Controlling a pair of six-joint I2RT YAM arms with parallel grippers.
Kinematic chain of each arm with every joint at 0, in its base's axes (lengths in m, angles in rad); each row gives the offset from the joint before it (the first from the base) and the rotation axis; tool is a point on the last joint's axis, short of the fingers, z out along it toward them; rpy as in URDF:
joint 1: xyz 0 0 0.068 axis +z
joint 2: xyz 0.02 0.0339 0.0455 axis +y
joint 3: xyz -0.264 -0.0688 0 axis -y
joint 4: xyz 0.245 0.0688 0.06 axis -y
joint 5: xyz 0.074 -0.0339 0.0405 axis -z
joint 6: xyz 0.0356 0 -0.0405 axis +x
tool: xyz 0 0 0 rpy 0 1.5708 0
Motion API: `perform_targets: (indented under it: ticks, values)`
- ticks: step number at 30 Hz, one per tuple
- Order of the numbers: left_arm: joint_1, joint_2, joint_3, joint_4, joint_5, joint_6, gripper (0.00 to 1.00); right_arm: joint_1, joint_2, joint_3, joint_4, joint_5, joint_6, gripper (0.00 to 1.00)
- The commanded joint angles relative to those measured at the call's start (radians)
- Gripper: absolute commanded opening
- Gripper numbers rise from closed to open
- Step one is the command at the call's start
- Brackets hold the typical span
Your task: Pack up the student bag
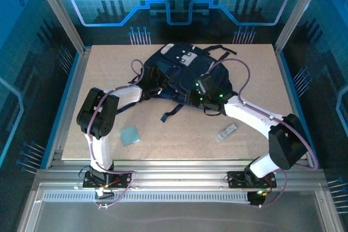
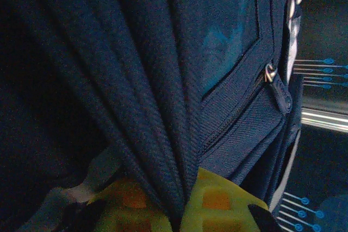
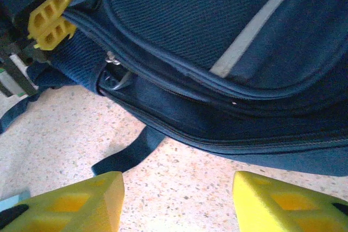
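The student bag [image 1: 182, 71], dark navy with a white-grey patch, lies at the back middle of the table. My left gripper [image 1: 154, 83] is at its left side. In the left wrist view that gripper [image 2: 182, 213] is shut, its yellow fingers [image 2: 223, 202] pinching a bunched fold of the bag's fabric [image 2: 163, 107]. My right gripper [image 1: 205, 99] hovers at the bag's near right edge. It stands open [image 3: 176, 202] over bare table, just short of the bag's zippered side [image 3: 217, 25]. The left gripper's yellow fingers [image 3: 51, 9] show at that view's top left, clamped on the bag.
A black strap [image 1: 171, 112] trails from the bag toward the near side. A small teal card [image 1: 129, 135] lies front left and a small grey-white object [image 1: 227, 132] front right. A zipper pull [image 2: 269, 73] sits on the bag's pocket. Metal frame rails border the table.
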Motion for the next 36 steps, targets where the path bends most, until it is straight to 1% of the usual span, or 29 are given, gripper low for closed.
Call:
perform_targets:
  ticks: [1,7,11,17,22,25,28,31,36]
  values:
    - [-0.015,0.001,-0.005,0.072,0.005,-0.046,0.00,0.025,0.041,0.020,0.097,-0.031,-0.029,0.56]
    - [-0.054,-0.079,-0.043,0.127,-0.047,-0.161,0.00,0.041,0.126,0.084,0.177,-0.043,-0.026,0.53]
    - [-0.063,-0.104,-0.049,0.155,-0.062,-0.218,0.00,0.051,0.172,0.116,0.198,-0.035,-0.007,0.48]
    - [-0.075,-0.106,-0.096,0.267,-0.055,-0.348,0.00,0.068,0.246,0.170,0.169,0.054,0.008,0.47]
    - [-0.086,-0.129,-0.120,0.298,-0.060,-0.381,0.00,0.086,0.290,0.201,0.166,0.216,-0.030,0.47]
    - [-0.094,-0.153,-0.140,0.300,-0.078,-0.389,0.00,0.088,0.319,0.252,0.104,0.253,-0.029,0.47]
    - [-0.101,-0.180,-0.145,0.293,-0.082,-0.387,0.00,0.104,0.337,0.259,0.113,0.346,-0.029,0.47]
    - [-0.114,-0.195,-0.143,0.301,-0.070,-0.394,0.00,0.099,0.387,0.321,0.071,0.441,-0.018,0.47]
    - [-0.136,-0.222,-0.159,0.320,-0.055,-0.426,0.00,0.102,0.427,0.387,0.076,0.578,0.016,0.48]
